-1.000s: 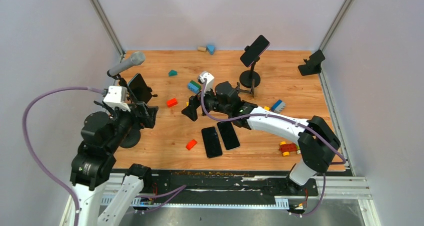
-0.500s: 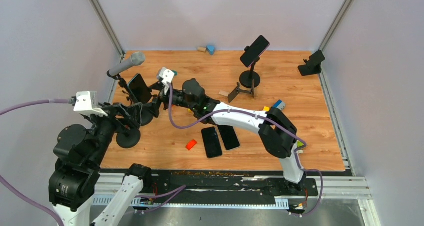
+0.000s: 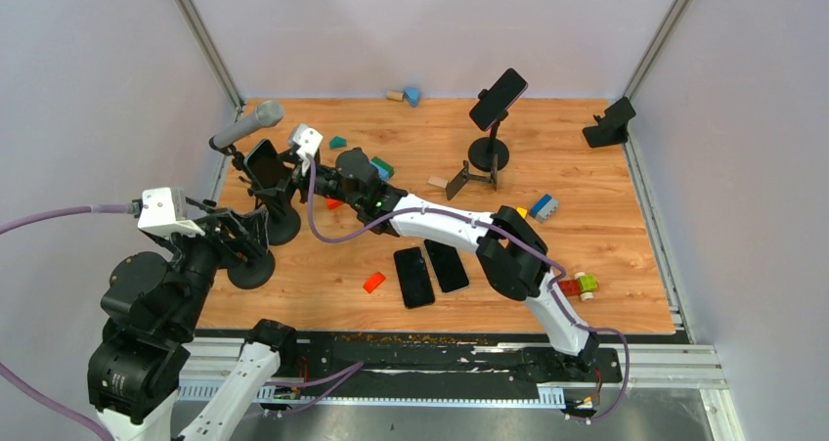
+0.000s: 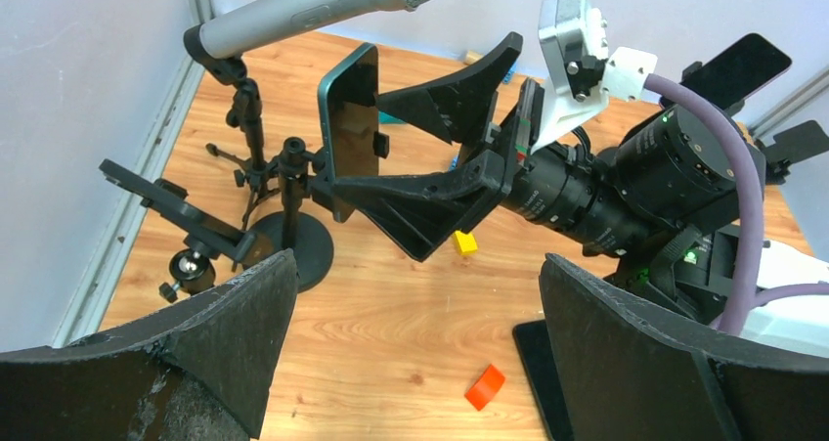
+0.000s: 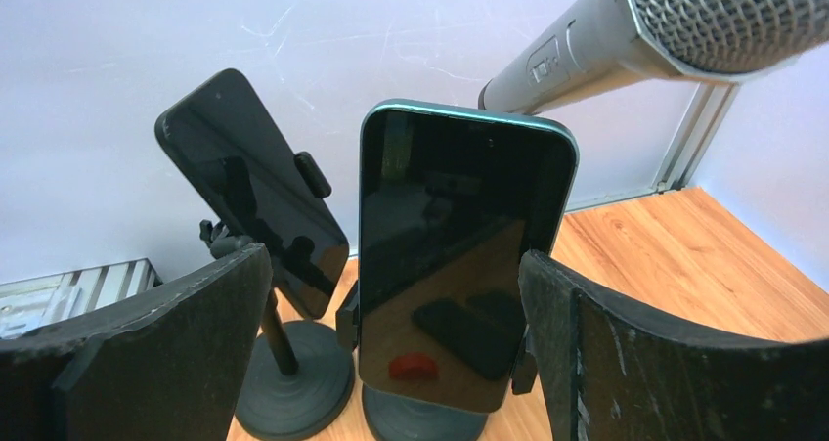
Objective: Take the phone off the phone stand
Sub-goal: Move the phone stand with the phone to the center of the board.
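R wrist cam shows the teal-edged phone [image 5: 459,255] face-on, upright in its phone stand [image 5: 420,417], mic [image 5: 684,21] overhead. Top cam gives only a dark sliver at the desk's [image 3: 587,167] 10 o'clock. R arm reaches far left, right hand [image 5: 396,314] spread wide, one finger left of the phone, the other overlapping its right edge (contact hard to judge). Left hand [image 4: 415,285] wide, empty, at 8 o'clock. Stand's clamp mostly hidden.

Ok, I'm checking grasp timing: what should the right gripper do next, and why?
Probably close the right gripper on the phone. Its open jaws face the phone, which sits right of centre between them in the wrist view, the right finger overlapping its edge, and the phone sits in the phone stand.
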Controlling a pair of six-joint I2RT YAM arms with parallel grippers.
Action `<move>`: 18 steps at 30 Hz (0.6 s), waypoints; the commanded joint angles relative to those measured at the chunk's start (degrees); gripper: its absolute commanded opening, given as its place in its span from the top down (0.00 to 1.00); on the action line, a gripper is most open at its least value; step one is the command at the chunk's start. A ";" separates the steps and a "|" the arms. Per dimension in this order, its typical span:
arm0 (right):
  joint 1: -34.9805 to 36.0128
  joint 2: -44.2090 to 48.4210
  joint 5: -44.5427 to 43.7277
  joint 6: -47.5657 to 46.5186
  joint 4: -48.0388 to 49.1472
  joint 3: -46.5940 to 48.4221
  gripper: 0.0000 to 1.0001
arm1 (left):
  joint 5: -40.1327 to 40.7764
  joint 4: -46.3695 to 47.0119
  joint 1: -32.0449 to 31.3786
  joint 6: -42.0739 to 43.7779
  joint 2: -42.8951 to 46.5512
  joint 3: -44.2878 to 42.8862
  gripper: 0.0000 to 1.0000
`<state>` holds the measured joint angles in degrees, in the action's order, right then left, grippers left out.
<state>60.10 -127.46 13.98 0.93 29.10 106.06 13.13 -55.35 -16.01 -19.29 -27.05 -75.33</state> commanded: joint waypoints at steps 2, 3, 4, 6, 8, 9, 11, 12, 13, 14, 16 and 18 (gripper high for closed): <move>0.87 -3.84 -0.88 -2.50 -4.55 8.62 0.00 | 2.12 -0.16 -0.83 1.64 0.17 -2.56 0.00; 0.87 -4.19 -1.31 -2.85 -4.92 9.10 0.00 | 2.36 -0.27 -0.94 1.76 0.29 -2.68 0.00; 0.86 -4.45 -1.99 -3.06 -5.17 9.34 0.00 | 2.68 -0.32 -1.12 1.82 0.31 -2.74 0.00; 0.86 -4.50 -3.46 -3.51 -5.45 9.32 0.00 | 2.66 -0.45 -1.28 1.88 0.40 -2.99 0.00; 0.88 -4.39 -4.29 -3.82 -5.46 8.86 0.00 | 2.57 -0.45 -1.49 2.00 0.33 -3.04 0.00; 0.83 -4.38 -4.50 -4.09 -5.57 8.74 0.00 | 2.59 -0.35 -1.53 2.07 0.33 -2.91 0.00; 0.81 -4.32 -5.22 -5.11 -6.01 8.57 0.00 | 2.68 -0.19 -1.71 2.25 0.26 -2.61 0.00; 0.86 -4.13 -5.67 -5.70 -6.14 8.25 0.00 | 2.67 -0.10 -1.73 2.31 0.31 -2.53 0.00; 0.86 -3.91 -5.97 -6.16 -6.11 7.74 0.00 | 2.62 0.00 -1.74 2.32 0.32 -2.32 0.00; 0.82 -3.64 -6.43 -6.61 -6.13 7.37 0.00 | 2.62 0.03 -1.74 2.32 0.35 -2.11 0.00; 0.63 -3.53 -6.93 -6.90 -7.14 7.38 0.00 | 2.61 0.06 -1.74 2.37 0.49 -1.89 0.00; 0.22 -4.02 -6.70 -6.30 -9.47 8.88 0.00 | 2.61 0.21 -1.74 2.41 0.58 -1.71 0.00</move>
<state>60.55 -131.09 8.47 -4.23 22.26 112.88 15.42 -55.72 -17.54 -17.91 -27.03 -76.82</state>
